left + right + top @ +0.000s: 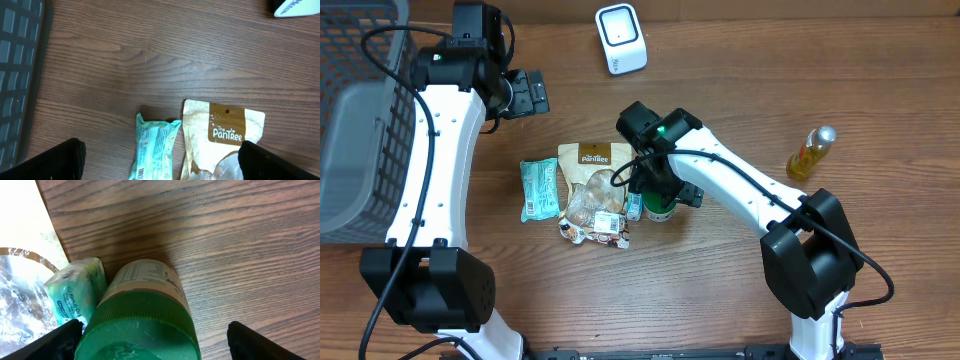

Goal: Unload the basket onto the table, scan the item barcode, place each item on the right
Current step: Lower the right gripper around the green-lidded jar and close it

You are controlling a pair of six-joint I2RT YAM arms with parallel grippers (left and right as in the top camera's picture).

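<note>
My right hand [169,340], wide open and empty, straddles the green-lidded jar [145,290] mid-frame; I judge grasping's underway, closing next.

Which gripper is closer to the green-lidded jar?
Right. The right gripper stands open around the jar, one finger on each side. The left gripper is far off, beyond the brown snack bag.

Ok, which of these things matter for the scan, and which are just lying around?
In play: green-lidded jar, right gripper open astride it, white scanner.
Lying about: PanTree bag, teal packet, small teal pack, yellow bottle, grey basket, left gripper, open.
</note>
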